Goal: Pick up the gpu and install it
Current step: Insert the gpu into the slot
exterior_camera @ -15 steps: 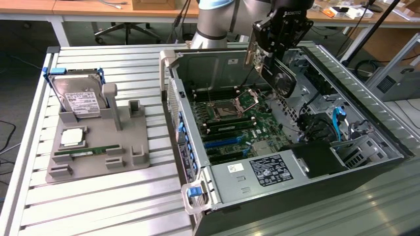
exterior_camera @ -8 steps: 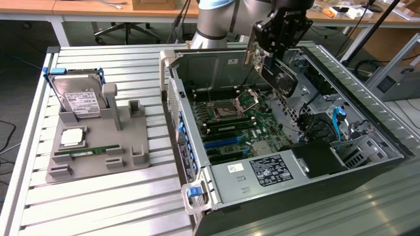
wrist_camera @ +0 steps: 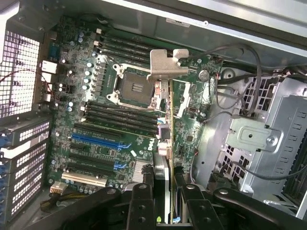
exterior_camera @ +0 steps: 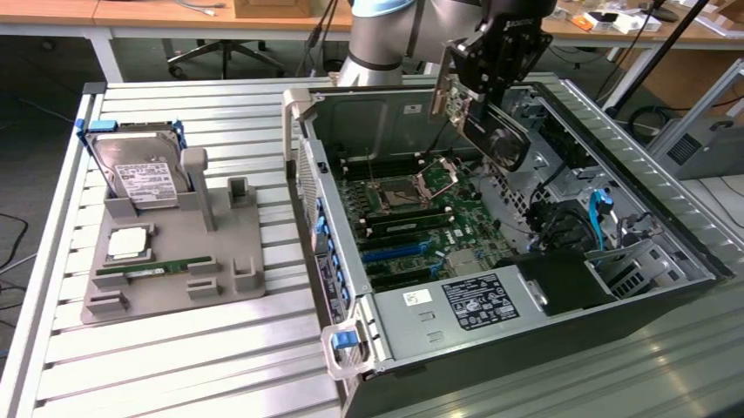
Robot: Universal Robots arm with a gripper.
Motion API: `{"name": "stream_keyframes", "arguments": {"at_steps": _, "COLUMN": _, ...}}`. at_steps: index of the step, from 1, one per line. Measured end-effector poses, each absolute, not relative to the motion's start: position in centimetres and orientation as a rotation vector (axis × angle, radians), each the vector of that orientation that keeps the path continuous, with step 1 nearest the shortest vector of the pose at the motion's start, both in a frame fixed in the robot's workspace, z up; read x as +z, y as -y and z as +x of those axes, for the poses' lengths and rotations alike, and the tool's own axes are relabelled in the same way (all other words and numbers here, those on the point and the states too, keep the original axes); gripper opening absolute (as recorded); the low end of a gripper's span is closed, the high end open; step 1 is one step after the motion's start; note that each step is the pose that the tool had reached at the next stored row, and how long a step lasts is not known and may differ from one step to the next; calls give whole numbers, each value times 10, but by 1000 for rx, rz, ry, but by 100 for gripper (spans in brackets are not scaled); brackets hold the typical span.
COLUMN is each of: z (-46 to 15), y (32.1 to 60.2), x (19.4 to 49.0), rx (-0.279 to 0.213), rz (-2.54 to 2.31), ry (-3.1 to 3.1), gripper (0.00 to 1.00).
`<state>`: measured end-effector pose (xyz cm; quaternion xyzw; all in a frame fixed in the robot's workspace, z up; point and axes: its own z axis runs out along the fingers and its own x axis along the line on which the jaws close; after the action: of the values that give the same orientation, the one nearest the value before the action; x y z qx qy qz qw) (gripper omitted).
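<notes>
**Item:** gpu [exterior_camera: 503,139], a thin dark card with a silver end bracket [wrist_camera: 165,64].

**Location:** It was held in the air above the open computer case [exterior_camera: 372,117], clear of the motherboard [wrist_camera: 72,96] and seated in no slot. It hung from the claw [exterior_camera: 475,97] at the end of the arm [exterior_camera: 384,35].

**Attitude:** In the exterior view the card was tilted. Its upper end was at the claw, and its lower end slanted toward the exterior view's right, over the far part of the case interior.

**Claw:** It was closed on the gpu. In the wrist view the black fingers [wrist_camera: 141,201] stood one against each face of the card. The card ran out edge-on from between them, with the bracket at its far end.

**Beneath the card, wrist view:**
- The CPU socket [wrist_camera: 132,88] lay just beside the line of the card's edge.
- The blue slots [wrist_camera: 96,140] lay on the same side as the socket and nearer the claw.
- The card touched neither of them.

**Other contents of the scene, exterior view:**
- A grey holder [exterior_camera: 233,279] rested on the slatted counter [exterior_camera: 174,366], to the exterior view's left of the case and well apart from the claw.
- A hard drive [exterior_camera: 139,178] with a white label stood upright in the holder.
- A square processor chip [exterior_camera: 128,244] lay flat in front of the drive.
- A narrow green RAM stick [exterior_camera: 152,268] lay flat just beside the chip.
</notes>
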<state>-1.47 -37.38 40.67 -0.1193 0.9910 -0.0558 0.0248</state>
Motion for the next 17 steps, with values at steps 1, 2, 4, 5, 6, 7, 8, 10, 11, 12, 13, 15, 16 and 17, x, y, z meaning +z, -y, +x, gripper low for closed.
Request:
{"name": "stream_keyframes", "arguments": {"at_steps": 1, "z": -15, "y": 374, "x": 407, "rx": -172, "rz": -380, "ry": -3063, "gripper": 27}}
{"name": "stream_keyframes", "arguments": {"at_steps": 2, "z": -15, "y": 374, "x": 407, "rx": -172, "rz": -391, "ry": -3062, "gripper": 27}}
{"name": "stream_keyframes", "arguments": {"at_steps": 4, "z": -15, "y": 374, "x": 407, "rx": -172, "rz": -410, "ry": -3058, "gripper": 27}}
{"name": "stream_keyframes", "arguments": {"at_steps": 5, "z": -15, "y": 374, "x": 407, "rx": -171, "rz": -422, "ry": -3056, "gripper": 27}}
{"name": "stream_keyframes", "arguments": {"at_steps": 6, "z": -15, "y": 374, "x": 407, "rx": -171, "rz": -430, "ry": -3055, "gripper": 27}}
{"name": "stream_keyframes", "arguments": {"at_steps": 7, "z": -15, "y": 374, "x": 407, "rx": -171, "rz": -442, "ry": -3053, "gripper": 27}}
{"name": "stream_keyframes", "arguments": {"at_steps": 8, "z": -15, "y": 374, "x": 407, "rx": -170, "rz": -460, "ry": -3050, "gripper": 27}}
{"name": "stream_keyframes", "arguments": {"at_steps": 10, "z": -15, "y": 374, "x": 407, "rx": -170, "rz": -480, "ry": -3046, "gripper": 27}}
{"name": "stream_keyframes", "arguments": {"at_steps": 11, "z": -15, "y": 374, "x": 407, "rx": -169, "rz": -488, "ry": -3044, "gripper": 27}}
{"name": "stream_keyframes", "arguments": {"at_steps": 12, "z": -15, "y": 374, "x": 407, "rx": -169, "rz": -494, "ry": -3043, "gripper": 27}}
{"name": "stream_keyframes", "arguments": {"at_steps": 13, "z": -15, "y": 374, "x": 407, "rx": -169, "rz": -502, "ry": -3041, "gripper": 27}}
{"name": "stream_keyframes", "arguments": {"at_steps": 15, "z": -15, "y": 374, "x": 407, "rx": -168, "rz": -518, "ry": -3038, "gripper": 27}}
{"name": "stream_keyframes", "arguments": {"at_steps": 16, "z": -15, "y": 374, "x": 407, "rx": -168, "rz": -527, "ry": -3036, "gripper": 27}}
{"name": "stream_keyframes", "arguments": {"at_steps": 17, "z": -15, "y": 374, "x": 407, "rx": -168, "rz": -534, "ry": -3035, "gripper": 27}}
